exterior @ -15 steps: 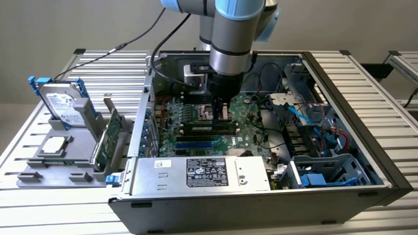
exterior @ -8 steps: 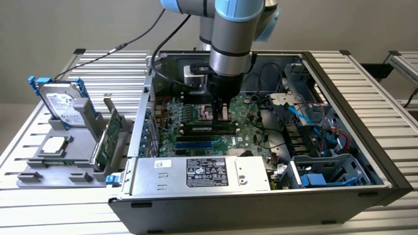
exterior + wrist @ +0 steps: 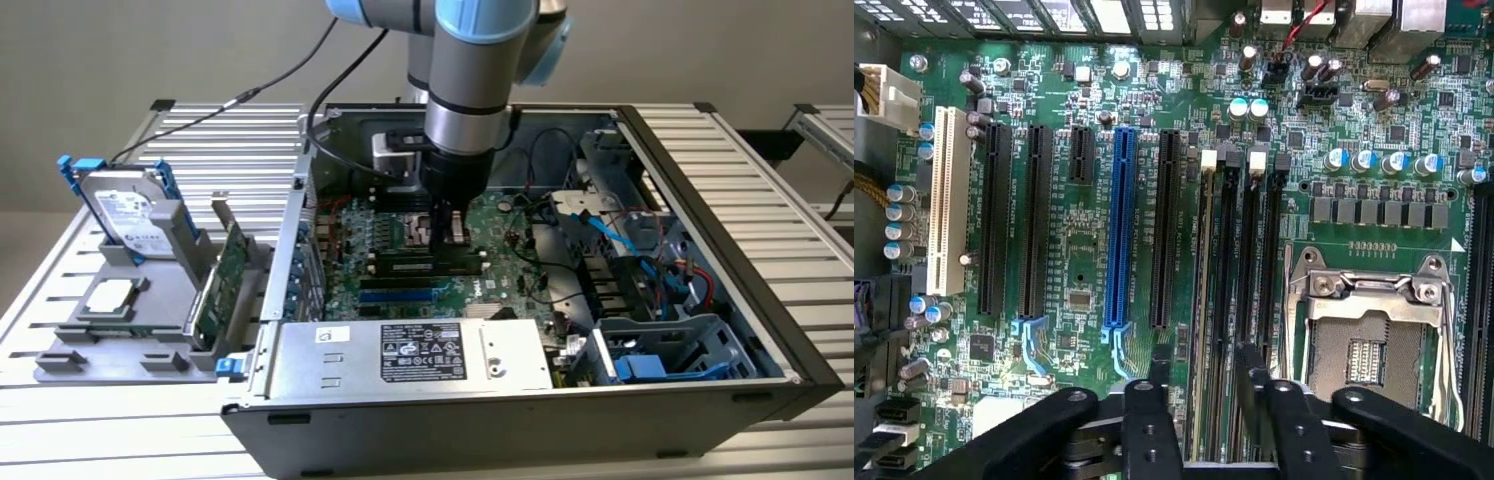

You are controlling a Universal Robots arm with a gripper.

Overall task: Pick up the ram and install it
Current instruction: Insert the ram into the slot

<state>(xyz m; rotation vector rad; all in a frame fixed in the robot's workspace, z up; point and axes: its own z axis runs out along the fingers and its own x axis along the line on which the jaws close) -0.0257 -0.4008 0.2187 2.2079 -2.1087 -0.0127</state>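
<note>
Now | arm vertical over motherboard (image 3: 507, 262) | claw (image 3: 1206, 375) spread, straddling seated ram (image 3: 1203, 300)

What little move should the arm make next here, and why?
Probably lift straight up: the open fingers stand either side of the ram, which already sits along a memory slot on the motherboard.

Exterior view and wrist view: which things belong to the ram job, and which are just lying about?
In the job: the ram, edge-on at the memory slots; the open tool straddling it; the motherboard.

Lying about: the hard drive with blue rails and the expansion card, both on the gray tray; the power supply.
</note>
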